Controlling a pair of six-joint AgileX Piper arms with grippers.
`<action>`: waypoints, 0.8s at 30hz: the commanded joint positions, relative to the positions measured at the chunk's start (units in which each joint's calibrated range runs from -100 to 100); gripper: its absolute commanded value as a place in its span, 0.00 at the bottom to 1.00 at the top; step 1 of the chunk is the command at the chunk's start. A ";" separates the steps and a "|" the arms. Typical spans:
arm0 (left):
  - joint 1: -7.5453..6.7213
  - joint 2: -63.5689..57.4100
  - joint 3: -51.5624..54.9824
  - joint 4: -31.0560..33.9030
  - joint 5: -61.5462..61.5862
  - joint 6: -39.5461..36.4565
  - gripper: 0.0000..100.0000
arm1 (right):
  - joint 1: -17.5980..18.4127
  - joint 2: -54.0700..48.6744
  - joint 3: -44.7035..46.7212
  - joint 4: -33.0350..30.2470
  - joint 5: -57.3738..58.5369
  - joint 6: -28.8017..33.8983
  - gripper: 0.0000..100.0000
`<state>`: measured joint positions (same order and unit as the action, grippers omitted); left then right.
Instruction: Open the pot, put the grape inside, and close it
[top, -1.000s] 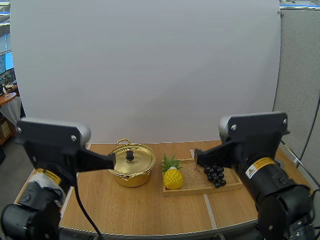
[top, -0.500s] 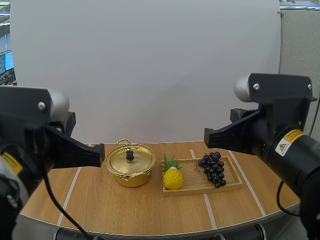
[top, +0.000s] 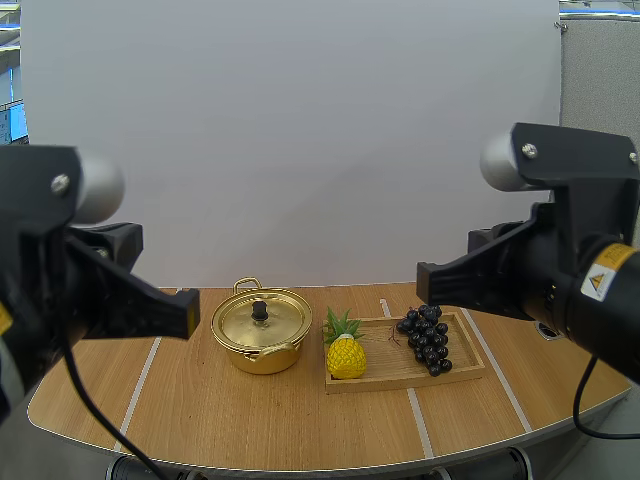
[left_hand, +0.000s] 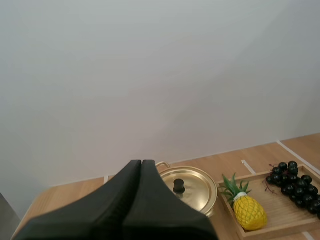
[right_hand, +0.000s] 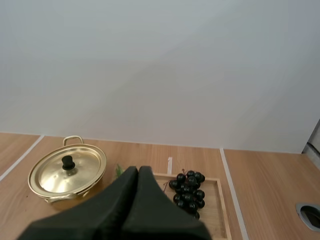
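Left gripper (left_hand: 141, 166) and right gripper (right_hand: 138, 171) hung high, each closed tight on nothing — lid (top: 278, 322) on the gold pot (top: 262, 355), grapes (top: 428, 338) on the wooden tray (top: 395, 372) — so an unopened descent could well bump the knob (top: 260, 311) rather than grip it.

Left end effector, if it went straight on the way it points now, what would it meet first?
Probably the gold pot, near its rim. The left end effector, shut, aims at it from above the table; nothing lies between. Depth is unclear, so it might pass just beside it.
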<state>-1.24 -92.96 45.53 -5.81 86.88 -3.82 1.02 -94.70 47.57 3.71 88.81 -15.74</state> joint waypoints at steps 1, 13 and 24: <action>0.04 5.72 -0.36 0.06 0.26 0.17 0.00 | -0.20 4.51 -0.39 -0.15 0.89 -0.27 0.00; 0.04 24.90 -0.36 0.06 -4.26 0.17 0.00 | -0.20 19.27 -0.39 -0.15 -2.42 -0.27 0.00; 0.04 32.70 -0.36 0.06 -3.56 -0.08 0.48 | -0.20 24.32 -0.39 -0.46 -2.85 -0.27 0.38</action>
<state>-1.24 -61.69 45.53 -5.81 83.51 -3.82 1.02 -71.25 47.57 3.82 87.18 -15.74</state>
